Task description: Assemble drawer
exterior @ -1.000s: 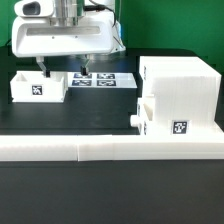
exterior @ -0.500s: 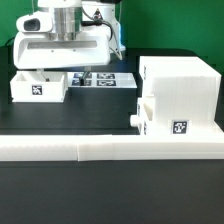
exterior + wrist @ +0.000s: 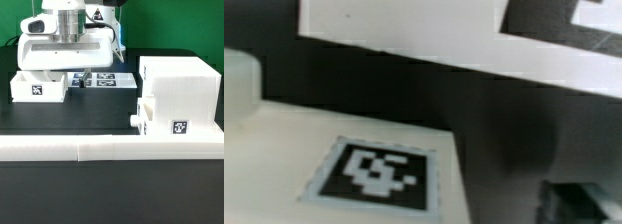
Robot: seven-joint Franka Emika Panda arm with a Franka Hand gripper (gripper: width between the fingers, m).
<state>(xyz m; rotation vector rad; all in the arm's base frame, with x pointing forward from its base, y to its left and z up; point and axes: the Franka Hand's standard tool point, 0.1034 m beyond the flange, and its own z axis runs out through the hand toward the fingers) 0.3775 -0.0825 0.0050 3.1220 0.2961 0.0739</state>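
The tall white drawer casing [image 3: 180, 95] stands at the exterior view's right. One knobbed tray [image 3: 150, 118] sits partly pushed into its lower slot, knob [image 3: 134, 117] facing out. The second tray [image 3: 38, 87] lies loose at the exterior view's left, tag on its front. My gripper [image 3: 64, 76] hangs low over this tray's far right end, jaws wide apart and empty. The wrist view shows a tagged white tray surface [image 3: 388, 172] close up. One dark finger [image 3: 573, 200] shows beside it over the black table.
The long low white border rail [image 3: 80, 150] runs along the table's front. The marker board [image 3: 108, 80] lies to the right of the loose tray, partly under the gripper, and also shows in the wrist view [image 3: 420, 35]. The black table [image 3: 90, 118] lies between tray and casing.
The gripper has come down toward the loose left tray, so its fingers are now just above the table by the tray's right end. The trays and casing have not moved.
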